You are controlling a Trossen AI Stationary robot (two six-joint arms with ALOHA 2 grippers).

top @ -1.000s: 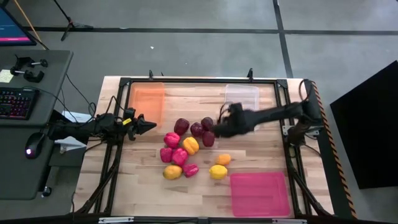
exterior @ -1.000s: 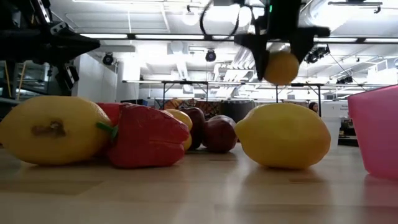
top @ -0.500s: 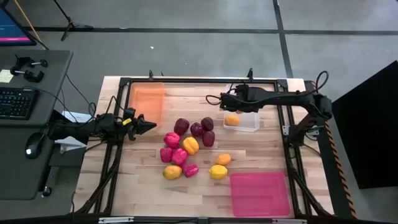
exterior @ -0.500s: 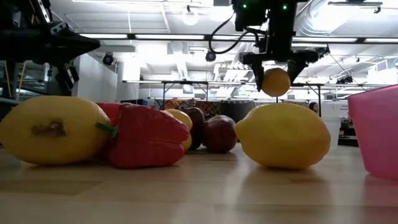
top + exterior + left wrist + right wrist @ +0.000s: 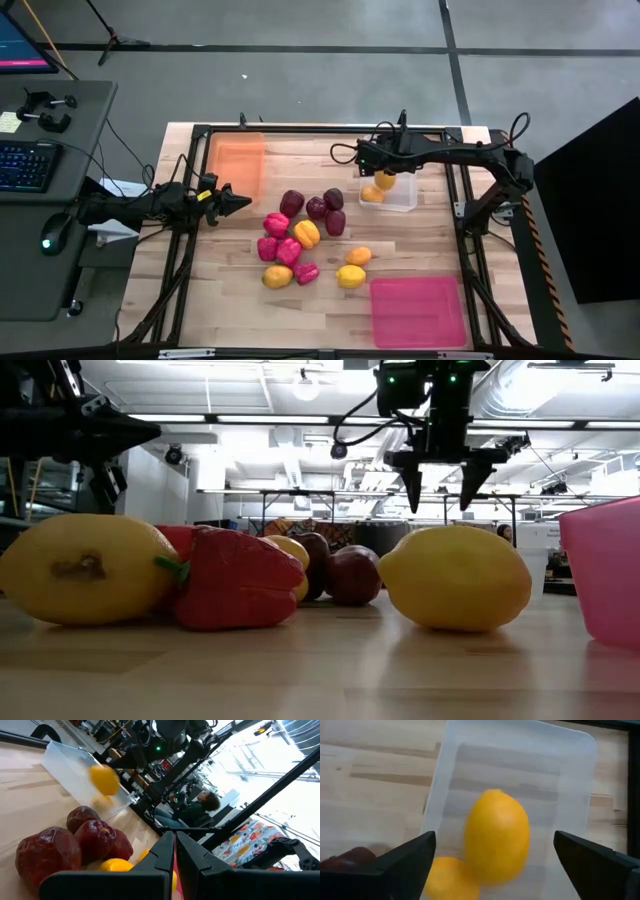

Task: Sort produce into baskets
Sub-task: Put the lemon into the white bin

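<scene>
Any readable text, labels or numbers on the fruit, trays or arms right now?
None can be read.
Clear tray, the two yellow-orange fruits in it, orange tray and pink tray: no print visible.
Right gripper, open above the clear tray, and left gripper: no legible marks.
Sticky note on the side desk: too small to read.

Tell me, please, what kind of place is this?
Probably a robotics lab or workshop: a framed wooden table with two robot arms, a keyboard on a side desk, and workbenches under ceiling lights behind.
</scene>
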